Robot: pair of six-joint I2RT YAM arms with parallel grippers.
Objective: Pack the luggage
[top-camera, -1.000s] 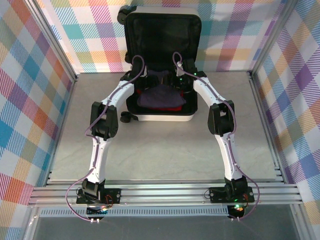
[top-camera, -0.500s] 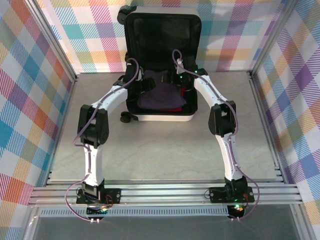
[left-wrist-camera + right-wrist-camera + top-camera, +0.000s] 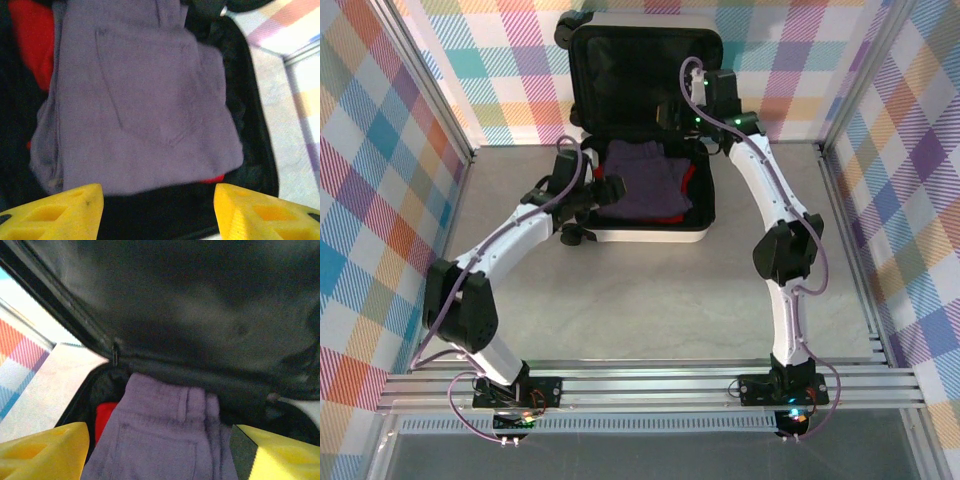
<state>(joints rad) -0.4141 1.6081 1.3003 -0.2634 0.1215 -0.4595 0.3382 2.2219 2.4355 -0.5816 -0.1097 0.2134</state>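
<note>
The luggage lies open at the back of the table, its black-lined lid standing upright. Inside, a folded purple garment rests on top of red cloth. My left gripper hovers at the case's left rim, open, with nothing between its yellow fingers; beyond them I see the purple garment and red cloth. My right gripper is raised in front of the lid, open and holding nothing, above the back edge of the purple garment.
The grey table stretches in front of the case. Plaid walls with aluminium posts close in both sides and the back. A black wheel juts from the case's front left corner.
My left arm has drawn back to the case's left rim, its elbow swinging out to the left. My right arm has lifted out of the case up toward the lid.
</note>
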